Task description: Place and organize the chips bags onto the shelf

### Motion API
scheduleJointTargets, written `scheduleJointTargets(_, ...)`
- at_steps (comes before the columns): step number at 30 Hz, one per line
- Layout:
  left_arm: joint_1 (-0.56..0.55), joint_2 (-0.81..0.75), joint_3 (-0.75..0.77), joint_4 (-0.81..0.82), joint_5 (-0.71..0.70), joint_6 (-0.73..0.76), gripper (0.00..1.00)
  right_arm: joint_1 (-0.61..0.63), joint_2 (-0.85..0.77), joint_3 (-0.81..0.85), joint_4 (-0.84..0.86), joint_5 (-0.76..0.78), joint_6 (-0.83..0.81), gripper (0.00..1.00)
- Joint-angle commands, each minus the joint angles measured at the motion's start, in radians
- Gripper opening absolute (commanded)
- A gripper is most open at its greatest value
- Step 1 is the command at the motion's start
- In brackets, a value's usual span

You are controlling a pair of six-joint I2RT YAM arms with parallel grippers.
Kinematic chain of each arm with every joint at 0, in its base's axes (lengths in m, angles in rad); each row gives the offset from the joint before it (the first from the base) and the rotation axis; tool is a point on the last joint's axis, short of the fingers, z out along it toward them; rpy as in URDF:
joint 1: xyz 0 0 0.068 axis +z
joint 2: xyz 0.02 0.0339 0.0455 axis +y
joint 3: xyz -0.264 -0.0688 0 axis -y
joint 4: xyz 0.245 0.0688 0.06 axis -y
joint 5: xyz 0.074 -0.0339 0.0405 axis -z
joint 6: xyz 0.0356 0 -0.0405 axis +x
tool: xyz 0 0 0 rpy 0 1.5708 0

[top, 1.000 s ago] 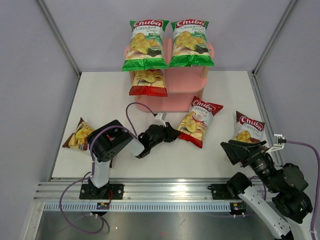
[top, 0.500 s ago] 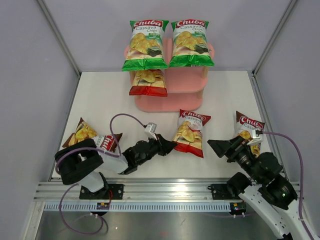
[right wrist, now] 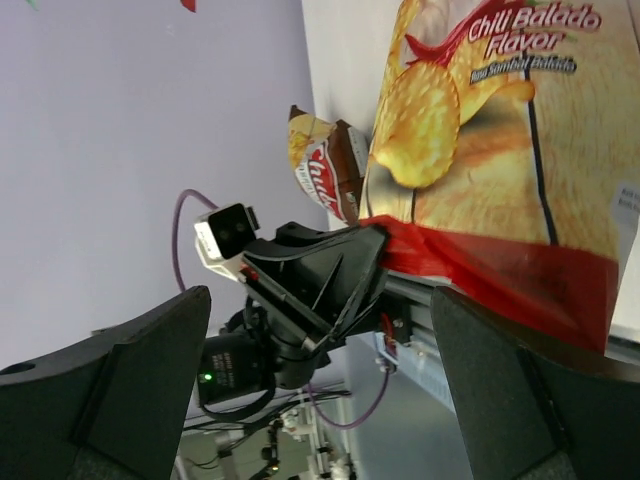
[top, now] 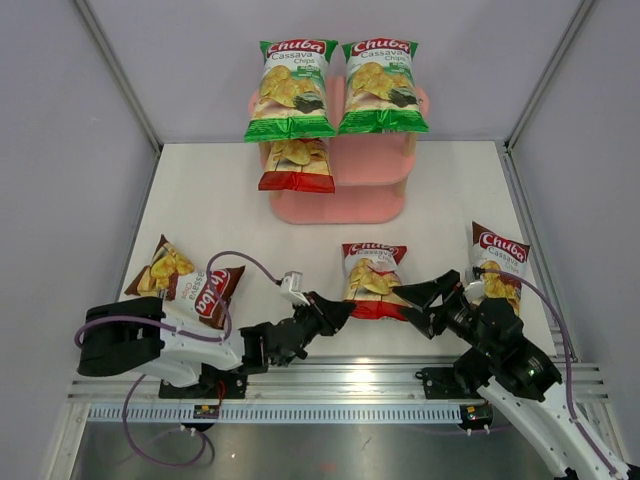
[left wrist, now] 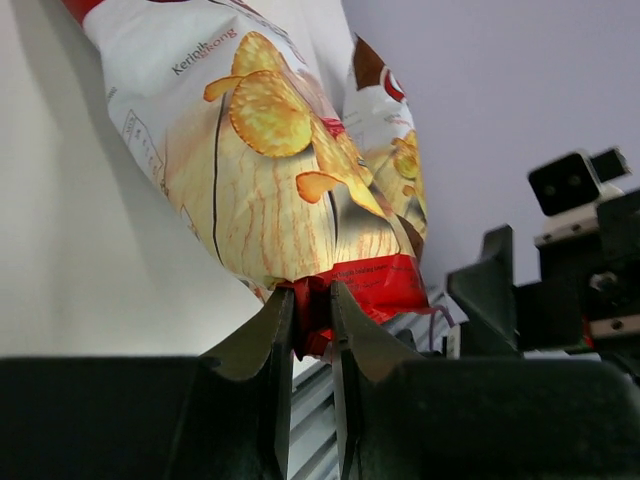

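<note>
The pink shelf [top: 335, 200] stands at the back. Two green chips bags [top: 291, 90] [top: 381, 85] lie on its top board and a red bag [top: 296, 165] on the middle one. Another red bag [top: 372, 280] has its bottom end raised off the table. My left gripper [top: 338, 311] is shut on its bottom seam, which shows between the jaws in the left wrist view [left wrist: 312, 310]. My right gripper [top: 418, 303] is open and empty beside the bag's right bottom corner; the bag fills the upper right of its view [right wrist: 500, 150]. Dark brown bags lie at left [top: 190, 283] and right [top: 497, 262].
The table's near edge and metal rail [top: 330, 375] run just behind both grippers. The left gripper [right wrist: 330, 270] shows in the right wrist view, close to the open fingers. Grey walls close in the table on both sides.
My left gripper has dragged the red bag toward the near edge and turned it upright in the view. My right gripper has moved left up to the bag's corner.
</note>
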Motion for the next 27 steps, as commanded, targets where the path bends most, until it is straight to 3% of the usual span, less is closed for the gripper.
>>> scheduleJointTargets(1,-0.039,-0.032,0.089,-0.106,-0.297,-0.107,0.00,-0.003,-0.061,0.043,-0.089,0.035,0.118,0.99)
scheduleJointTargets(5,-0.065,-0.032,0.166,-0.246,-0.371,-0.145,0.00,-0.003,-0.058,0.052,-0.077,-0.020,0.123,0.99)
scheduleJointTargets(13,-0.066,-0.048,0.246,-0.188,-0.401,-0.030,0.00,-0.003,0.030,0.149,-0.083,-0.071,0.057,0.99)
scheduleJointTargets(22,-0.091,-0.047,0.277,-0.026,-0.384,0.100,0.00,-0.003,0.136,0.092,0.024,-0.097,0.098,0.99)
scheduleJointTargets(27,-0.131,-0.045,0.251,0.160,-0.381,0.266,0.00,-0.002,0.171,0.100,0.063,-0.080,0.109,1.00)
